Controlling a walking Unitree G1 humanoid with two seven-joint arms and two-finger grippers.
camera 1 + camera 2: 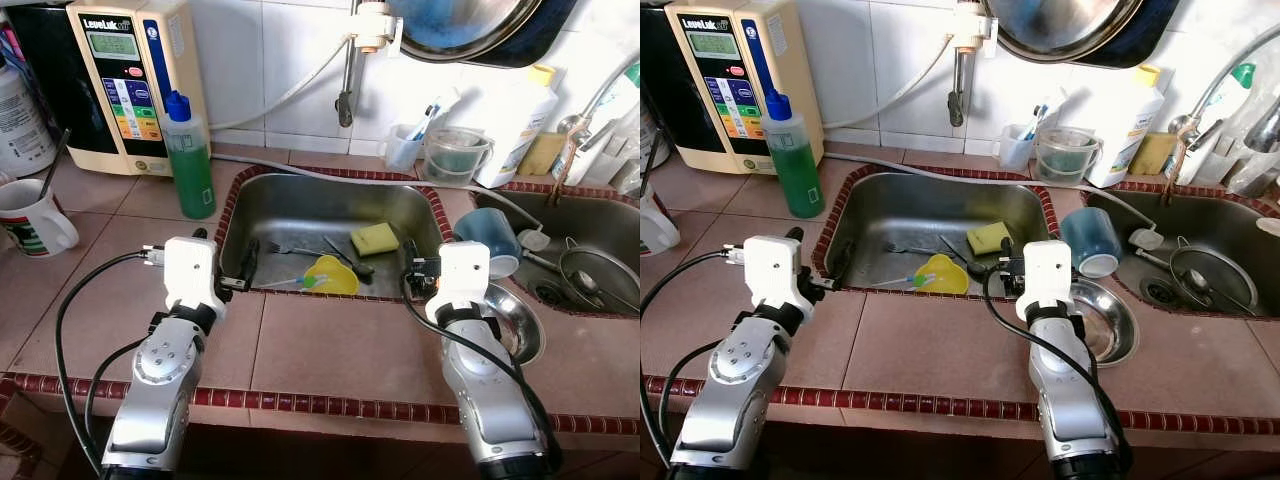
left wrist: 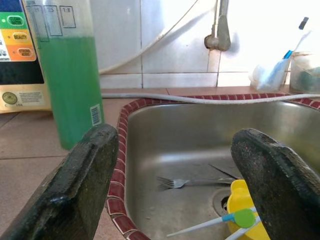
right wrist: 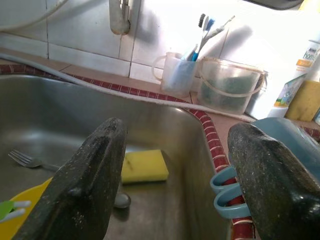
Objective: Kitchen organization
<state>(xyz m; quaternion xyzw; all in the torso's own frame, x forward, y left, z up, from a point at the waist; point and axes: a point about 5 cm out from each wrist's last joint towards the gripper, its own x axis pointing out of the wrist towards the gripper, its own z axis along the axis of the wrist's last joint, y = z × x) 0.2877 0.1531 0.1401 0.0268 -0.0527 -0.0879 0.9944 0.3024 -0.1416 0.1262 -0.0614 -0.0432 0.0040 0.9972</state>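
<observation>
My left gripper (image 1: 243, 268) hovers open over the front left rim of the steel sink (image 1: 300, 205), nothing between its fingers (image 2: 75, 190). My right gripper (image 1: 418, 272) hangs open at the sink's front right corner, also empty. In the sink lie a fork (image 1: 290, 247), a yellow sponge (image 3: 144, 166), a spoon (image 1: 352, 262) and a yellow plastic dish (image 1: 335, 276) with a green-tipped stick (image 2: 235, 219) across it. A blue mug (image 1: 488, 238) lies on its side on the tiled divider just right of my right gripper.
A green soap bottle (image 1: 188, 160) and a water ioniser (image 1: 125, 80) stand left of the sink. A white mug (image 1: 30, 215) is far left. A steel bowl (image 1: 518, 322) sits by my right arm. A toothbrush cup (image 3: 176, 75), clear jug (image 1: 455, 155), tap (image 1: 345, 95) and hose (image 1: 330, 172) line the back.
</observation>
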